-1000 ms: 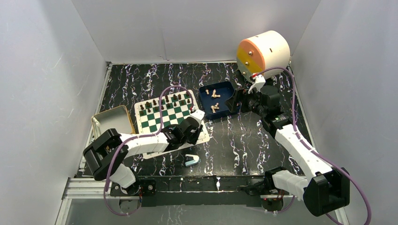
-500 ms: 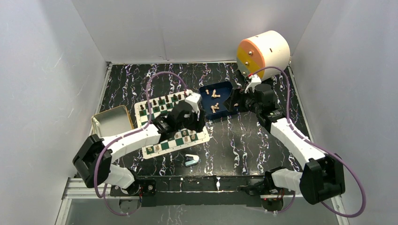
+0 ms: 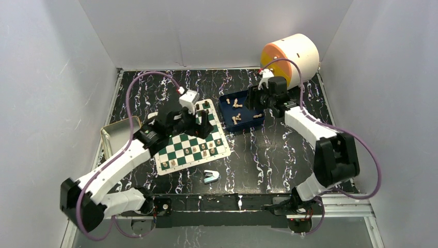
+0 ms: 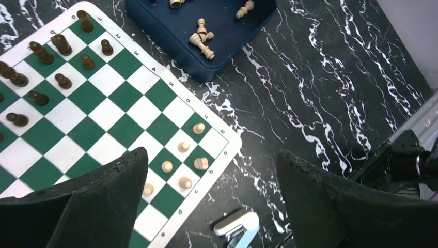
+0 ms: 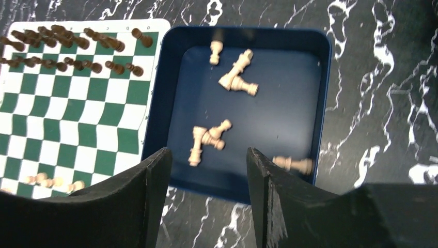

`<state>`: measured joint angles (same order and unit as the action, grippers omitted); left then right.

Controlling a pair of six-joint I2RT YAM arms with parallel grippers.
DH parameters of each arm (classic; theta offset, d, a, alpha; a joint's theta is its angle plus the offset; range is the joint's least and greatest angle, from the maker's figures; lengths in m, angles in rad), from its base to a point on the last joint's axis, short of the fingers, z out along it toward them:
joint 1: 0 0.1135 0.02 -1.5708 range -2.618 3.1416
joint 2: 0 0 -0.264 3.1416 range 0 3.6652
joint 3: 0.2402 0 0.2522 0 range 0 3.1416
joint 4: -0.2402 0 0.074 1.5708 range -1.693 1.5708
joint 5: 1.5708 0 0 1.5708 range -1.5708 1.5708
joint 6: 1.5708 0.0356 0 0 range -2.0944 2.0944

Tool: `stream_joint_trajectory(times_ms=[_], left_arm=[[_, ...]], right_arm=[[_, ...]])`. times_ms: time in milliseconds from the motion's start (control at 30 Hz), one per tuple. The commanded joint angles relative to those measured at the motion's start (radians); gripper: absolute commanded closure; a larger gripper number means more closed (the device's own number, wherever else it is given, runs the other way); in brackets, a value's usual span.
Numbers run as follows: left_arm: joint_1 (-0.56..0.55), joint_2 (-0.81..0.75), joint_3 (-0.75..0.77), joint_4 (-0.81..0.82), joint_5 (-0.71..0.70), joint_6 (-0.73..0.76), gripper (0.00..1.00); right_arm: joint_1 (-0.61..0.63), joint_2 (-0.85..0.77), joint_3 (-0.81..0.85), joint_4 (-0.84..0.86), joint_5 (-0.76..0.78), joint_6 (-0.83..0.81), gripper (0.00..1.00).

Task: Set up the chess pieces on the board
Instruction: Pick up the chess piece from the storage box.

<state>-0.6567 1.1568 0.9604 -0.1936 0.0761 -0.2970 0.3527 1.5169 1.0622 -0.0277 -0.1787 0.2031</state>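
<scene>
Nearest you, a small light-blue stapler-like thing (image 3: 210,176) lies on the marbled table just off the board's near corner. It's not part of the job.

The chessboard mat (image 3: 182,150) sits left of centre, turned at an angle, with a metal tin (image 3: 121,133) to its left. Tan pawns (image 4: 182,147) stand upright on its near-right rows. There's only a handful, so that side likely still needs filling.

Your left gripper (image 4: 209,155) hangs above the board with its jaws spread wide and nothing between them, so it's free for the next piece.

Dark pieces (image 4: 62,44) stand in the far-left rows and look about done.

Past the board's far-right edge is the dark blue tray (image 5: 160,77), just beside it, maybe touching; can't tell. It holds the leftover tan pieces (image 5: 237,80), most of them tipped over, some touching in pairs.

Your right gripper (image 5: 206,152) is over the tray's right side, jaws partly apart and empty. It's pointed at the toppled pair mid-tray, probably set for a pick. Toppled pieces may roll, so pinch across the stem.

Farthest back is a white drum with an orange face (image 3: 292,57).
</scene>
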Motion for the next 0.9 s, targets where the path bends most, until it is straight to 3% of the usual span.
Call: stream_joint_trajectory(times_ms=[0, 100, 200, 500, 867], left_arm=[[-0.001, -0.167, -0.097, -0.063, -0.007, 0.085, 0.09], [-0.001, -0.267, -0.185, -0.059, -0.113, 0.112, 0.07], [-0.001, -0.349, -0.229, -0.041, -0.136, 0.128, 0.06], [-0.001, -0.329, -0.195, -0.108, -0.181, 0.181, 0.08], [-0.001, -0.378, -0.219, -0.084, -0.146, 0.183, 0.12]], right_arm=[[-0.005, 0.101, 0.118, 0.029, -0.046, -0.194, 0.39], [-0.006, 0.209, 0.19, -0.007, -0.081, -0.326, 0.51], [-0.005, 0.322, 0.295, -0.073, -0.138, -0.435, 0.56], [-0.005, 0.46, 0.357, -0.035, -0.264, -0.684, 0.54], [-0.007, 0.562, 0.442, -0.065, -0.303, -0.805, 0.49]])
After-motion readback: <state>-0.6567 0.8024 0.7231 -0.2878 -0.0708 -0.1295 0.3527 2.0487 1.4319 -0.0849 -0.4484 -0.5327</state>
